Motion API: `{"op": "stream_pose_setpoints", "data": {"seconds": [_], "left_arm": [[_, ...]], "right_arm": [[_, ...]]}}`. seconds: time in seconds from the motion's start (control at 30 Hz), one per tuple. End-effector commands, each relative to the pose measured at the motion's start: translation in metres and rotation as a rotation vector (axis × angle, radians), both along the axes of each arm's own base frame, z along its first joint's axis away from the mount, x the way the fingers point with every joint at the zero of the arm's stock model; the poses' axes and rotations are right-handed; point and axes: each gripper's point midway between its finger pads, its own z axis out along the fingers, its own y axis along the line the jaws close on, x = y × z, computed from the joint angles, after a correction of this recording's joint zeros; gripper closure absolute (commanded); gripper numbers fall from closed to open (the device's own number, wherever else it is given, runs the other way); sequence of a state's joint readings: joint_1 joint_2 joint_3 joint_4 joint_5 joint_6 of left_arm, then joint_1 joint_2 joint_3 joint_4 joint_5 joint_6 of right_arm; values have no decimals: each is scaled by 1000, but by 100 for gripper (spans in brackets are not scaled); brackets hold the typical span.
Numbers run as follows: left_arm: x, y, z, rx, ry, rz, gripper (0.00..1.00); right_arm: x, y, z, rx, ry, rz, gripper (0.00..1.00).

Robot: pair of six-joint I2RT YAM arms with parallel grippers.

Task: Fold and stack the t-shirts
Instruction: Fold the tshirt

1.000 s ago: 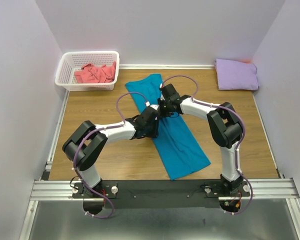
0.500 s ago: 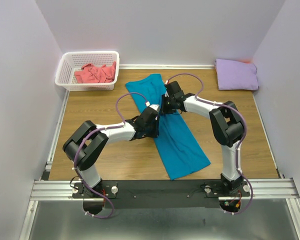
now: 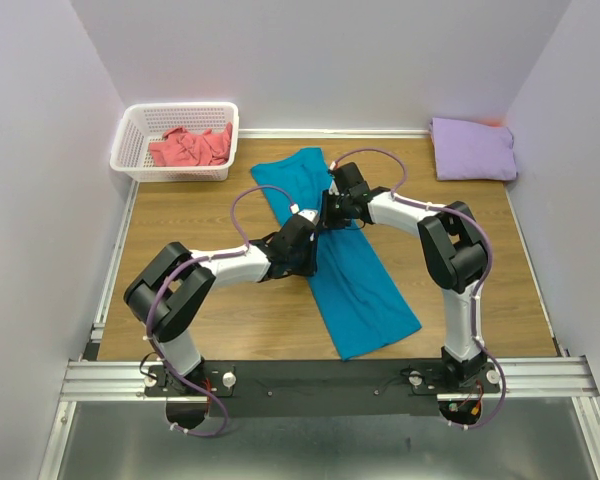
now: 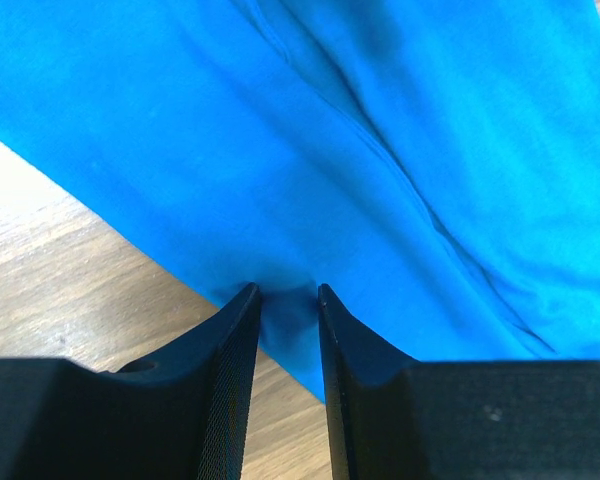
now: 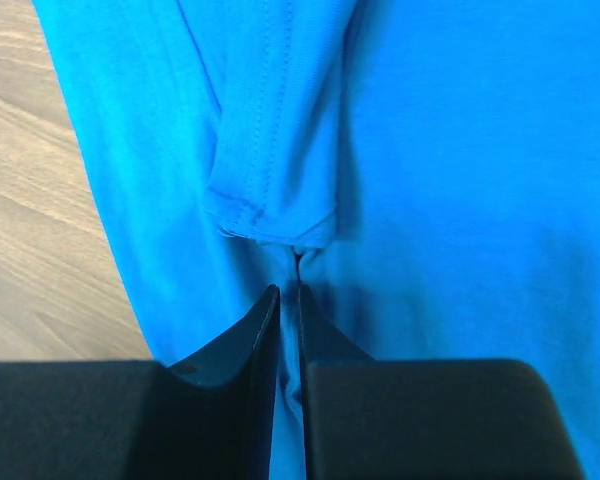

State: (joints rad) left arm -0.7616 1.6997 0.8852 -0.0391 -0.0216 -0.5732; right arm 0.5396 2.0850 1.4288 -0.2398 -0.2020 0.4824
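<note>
Far left of the teal-blue t-shirt (image 3: 365, 285), toward the back: white basket (image 3: 130, 135) holding the coral-pink t-shirt (image 3: 190, 147), crumpled, not yet folded.

On the teal-blue t-shirt's left edge, about mid-length: left end effector (image 4: 285, 290), narrow, pinching a puckered bit of the edge.

Teal-blue t-shirt itself: flat, a long diagonal strip across the middle of the table (image 3: 200, 210), sides apparently folded in.

On its upper middle: right end effector (image 5: 288, 290), nearly closed, nipping a thin ridge of cloth just below a tucked sleeve hem.

Far right of the teal-blue t-shirt, back corner: pale lavender t-shirt (image 3: 472, 148), already folded.

Risks, as judged:
- thin pinch slipping on lift
- only the top layer caught, so the side folds open
- uneven pull skewing the strip
- wrists crowding each other

Wrist views only: pucker, sleeve hem, jaw gaps. Top view only: whole layout, basket, lavender pile; fingertips hidden there under the wrists.
</note>
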Motion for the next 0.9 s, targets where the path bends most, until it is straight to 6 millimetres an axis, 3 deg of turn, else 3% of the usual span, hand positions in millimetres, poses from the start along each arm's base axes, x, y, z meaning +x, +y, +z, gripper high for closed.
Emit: {"op": "stream_pose_setpoints", "data": {"seconds": [0.0,0.27,0.53,0.57,0.67,0.87], "left_arm": [[-34,26,-28,116,124,-19,62],[-36,27,-30,121,132,-22,62],[-40,29,-34,129,143,-29,62],[-40,30,-34,130,144,-29,62],[-41,31,-35,134,147,-30,62],[-46,35,-40,155,167,-36,62]], "right_arm": [[-6,5,-12,24,36,13,82],[-7,0,-28,-7,55,-3,82],[-8,-6,-31,-31,49,-17,82],[-9,-5,-31,-29,49,-10,87],[-4,-5,-24,-26,30,-12,99],[9,-7,1,-40,-55,-13,99]]}}
